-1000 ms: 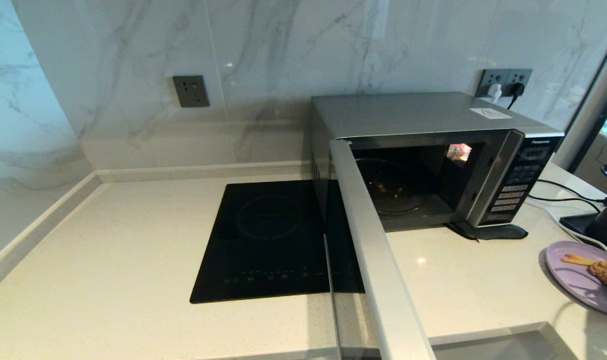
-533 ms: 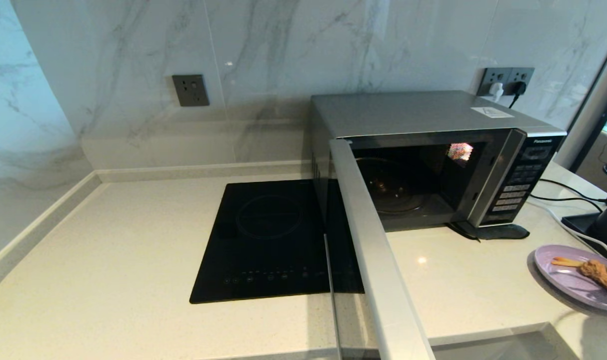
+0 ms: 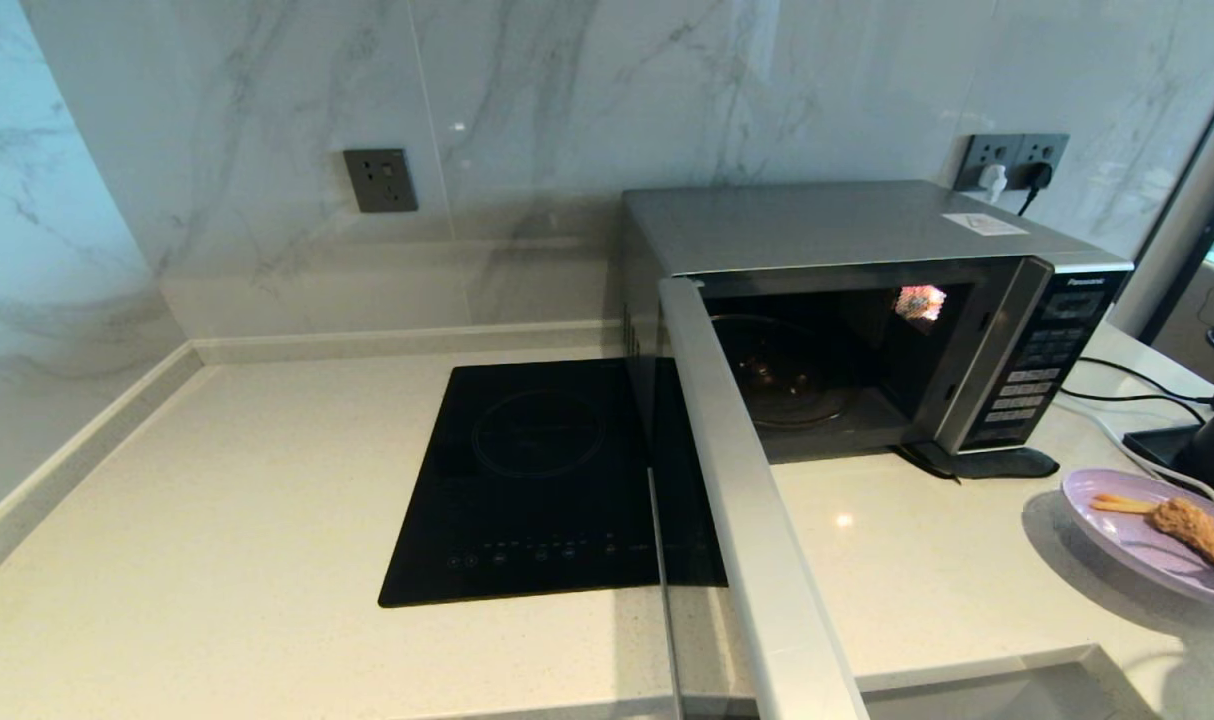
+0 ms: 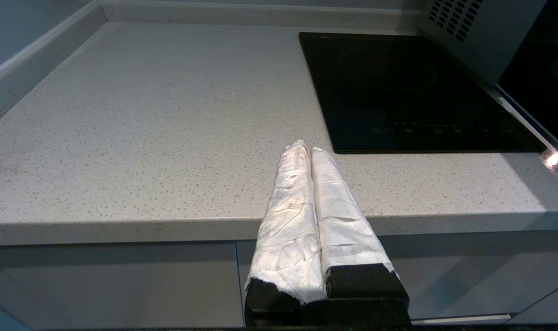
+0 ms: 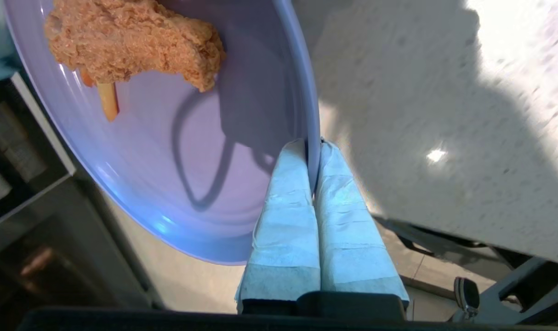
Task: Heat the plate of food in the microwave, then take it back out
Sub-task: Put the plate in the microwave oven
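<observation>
From the head we look down across the counter (image 3: 217, 480), our left wrist camera faces the same induction hob (image 4: 412, 92) low and near, our right wrist camera hugs the plate (image 5: 178, 184).

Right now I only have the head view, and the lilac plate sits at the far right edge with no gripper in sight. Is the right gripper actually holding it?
Observer: Yes. In the right wrist view the right gripper is shut on the rim of the plate of food, one finger on each face of the rim.
Operator: Is the food still on it?
Observer: Yes, the fried chicken piece lies on the plate with a fry poking out from beneath it.
Operator: And the left arm? I can't see it either.
Observer: The left gripper is shut and empty, hanging off the front edge of the counter, short of the induction hob.
</observation>
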{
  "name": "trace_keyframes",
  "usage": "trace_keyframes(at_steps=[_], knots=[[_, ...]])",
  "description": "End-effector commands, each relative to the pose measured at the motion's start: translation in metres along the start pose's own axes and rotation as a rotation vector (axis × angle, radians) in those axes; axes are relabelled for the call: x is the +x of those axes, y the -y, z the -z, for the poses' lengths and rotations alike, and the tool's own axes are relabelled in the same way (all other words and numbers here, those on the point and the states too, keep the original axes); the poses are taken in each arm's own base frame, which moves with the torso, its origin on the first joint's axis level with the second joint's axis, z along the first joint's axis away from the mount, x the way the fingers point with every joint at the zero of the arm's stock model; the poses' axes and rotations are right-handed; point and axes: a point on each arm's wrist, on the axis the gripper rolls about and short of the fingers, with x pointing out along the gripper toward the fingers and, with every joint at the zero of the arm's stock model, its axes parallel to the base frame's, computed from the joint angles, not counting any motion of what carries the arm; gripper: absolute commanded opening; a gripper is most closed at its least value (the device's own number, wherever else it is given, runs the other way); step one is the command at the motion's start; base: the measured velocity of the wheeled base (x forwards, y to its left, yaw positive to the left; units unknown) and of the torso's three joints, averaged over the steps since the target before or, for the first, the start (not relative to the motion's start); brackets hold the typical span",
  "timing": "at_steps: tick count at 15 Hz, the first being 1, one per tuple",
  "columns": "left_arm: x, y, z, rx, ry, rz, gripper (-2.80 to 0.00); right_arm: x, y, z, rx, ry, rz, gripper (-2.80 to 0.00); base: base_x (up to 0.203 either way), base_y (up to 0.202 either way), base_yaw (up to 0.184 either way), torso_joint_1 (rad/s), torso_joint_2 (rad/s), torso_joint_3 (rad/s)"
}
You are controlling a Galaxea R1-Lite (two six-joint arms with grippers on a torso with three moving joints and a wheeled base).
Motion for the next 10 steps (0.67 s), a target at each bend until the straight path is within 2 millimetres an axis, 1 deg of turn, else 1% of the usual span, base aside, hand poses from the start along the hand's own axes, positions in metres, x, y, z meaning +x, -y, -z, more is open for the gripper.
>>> trace_keyframes(at_steps=[1, 5, 7, 8, 10], knots=[[0.000, 0.000, 0.000, -0.001, -0.001, -0.001, -2.80, -0.021, 0.005, 0.014, -0.034, 0.001, -0.056, -2.80, 0.000, 0.000, 0.000, 0.000, 0.00, 0.000], [0.000, 0.000, 0.000, -0.001, -0.001, -0.001, -2.80, -0.046, 0.022, 0.042, -0.127, -0.055, -0.157, -2.80, 0.000, 0.000, 0.000, 0.000, 0.00, 0.000], [0.000, 0.000, 0.000, -0.001, -0.001, -0.001, -2.80, -0.059, 0.029, 0.057, -0.184, -0.109, -0.200, -2.80, 0.000, 0.000, 0.000, 0.000, 0.00, 0.000], [0.000, 0.000, 0.000, -0.001, -0.001, -0.002, -2.80, -0.066, 0.030, 0.065, -0.223, -0.144, -0.211, -2.80, 0.000, 0.000, 0.000, 0.000, 0.00, 0.000], [0.000, 0.000, 0.000, -0.001, -0.001, -0.001, -2.80, -0.074, 0.027, 0.081, -0.299, -0.172, -0.240, -2.80, 0.000, 0.000, 0.000, 0.000, 0.00, 0.000]])
